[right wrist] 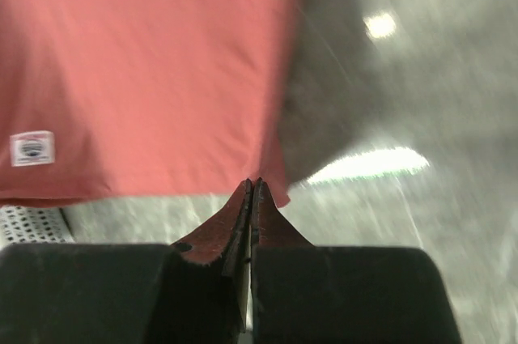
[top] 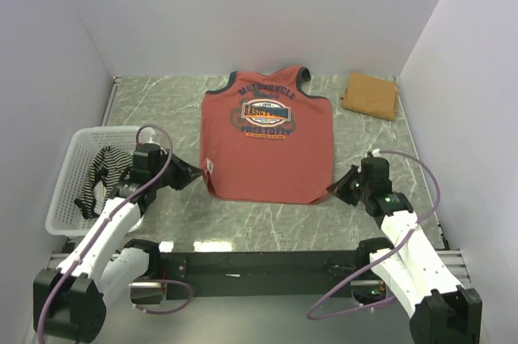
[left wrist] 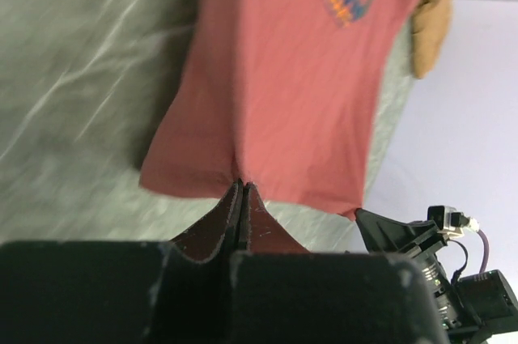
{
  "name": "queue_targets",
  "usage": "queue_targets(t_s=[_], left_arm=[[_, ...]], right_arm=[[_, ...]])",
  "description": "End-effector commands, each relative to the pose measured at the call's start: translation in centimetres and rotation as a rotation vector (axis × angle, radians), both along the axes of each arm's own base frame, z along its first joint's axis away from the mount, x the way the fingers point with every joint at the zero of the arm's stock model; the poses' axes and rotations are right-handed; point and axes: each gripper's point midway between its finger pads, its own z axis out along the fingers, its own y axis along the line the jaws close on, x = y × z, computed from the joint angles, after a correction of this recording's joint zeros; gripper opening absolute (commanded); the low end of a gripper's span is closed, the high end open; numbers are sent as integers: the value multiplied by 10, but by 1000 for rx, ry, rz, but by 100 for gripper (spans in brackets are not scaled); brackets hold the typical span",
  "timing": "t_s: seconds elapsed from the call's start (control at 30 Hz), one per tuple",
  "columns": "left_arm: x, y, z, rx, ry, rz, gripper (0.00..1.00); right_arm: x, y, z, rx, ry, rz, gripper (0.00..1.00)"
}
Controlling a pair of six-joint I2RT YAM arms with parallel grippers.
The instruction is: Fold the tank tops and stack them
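Left claw (top: pixel 198 172) and right claw (top: pixel 331 191), both closed, pinch the rust-red top's (top: pixel 267 146) hem. The striped top (top: pixel 104 167) lies in the basket (top: pixel 61 198), and the tan top (top: pixel 370 95) sits far right.

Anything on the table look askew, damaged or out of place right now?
Nothing stands out. The rust-red tank top is held up at the hem end, print up, left claw and right claw pinching its hem corners. The tan top sits folded far right; the striped top lies bunched in the basket.

Matt soft cloth: rust-red tank top (top: pixel 267 154); glossy marble-look table (top: pixel 158 109); wht plastic mesh basket (top: pixel 65 186).
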Motion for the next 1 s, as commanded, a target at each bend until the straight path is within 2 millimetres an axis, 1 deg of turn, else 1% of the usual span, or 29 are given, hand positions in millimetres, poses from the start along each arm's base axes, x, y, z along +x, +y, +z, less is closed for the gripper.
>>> queue_targets(t_s=[0.0,0.07,0.1,0.13,0.17,0.2,0.3,0.33,0.37,0.4,0.43,0.53,0.73,0.83,0.87,0.93,0.97], left_arm=[[-26,10,-12,57,75,20,1],[-31,15,-10,80,75,39,1],[-39,19,-9,93,87,45,1],[-41,22,-7,106,84,50,1],[-40,26,-1,121,72,64,1],[-42,27,3,128,59,67,1],[-48,31,8,157,71,63,1],[-51,32,6,165,77,58,1],[-54,34,5,182,89,49,1],[-56,36,5,196,94,53,1],[-57,38,5,210,90,46,0],[-63,39,7,217,89,38,1],[-77,43,2,252,108,17,0],[-83,42,-3,248,117,-4,1],[-85,40,-4,242,115,-14,5],[-88,38,-5,235,113,-29,11],[-91,37,-9,230,120,-39,19]], right_arm=[[-28,-4,-12,29,114,-42,0],[-42,-4,-14,42,156,-47,0],[-46,-5,-13,55,165,-54,0],[-48,-6,-9,58,165,-57,0],[-56,-9,-8,55,175,-64,0],[-58,-12,-5,51,176,-78,0],[-66,-23,2,18,189,-113,0],[-64,-32,8,-16,177,-131,0],[-71,-40,7,-42,219,-159,0],[-73,-46,8,-66,236,-177,0],[-72,-52,13,-79,231,-185,0],[-73,-55,22,-67,225,-197,0],[-76,-70,39,-107,244,-248,0],[-79,-71,39,-108,268,-255,0],[-79,-71,38,-107,271,-256,1],[-80,-69,34,-99,279,-250,8],[-81,-68,33,-94,283,-250,12]])
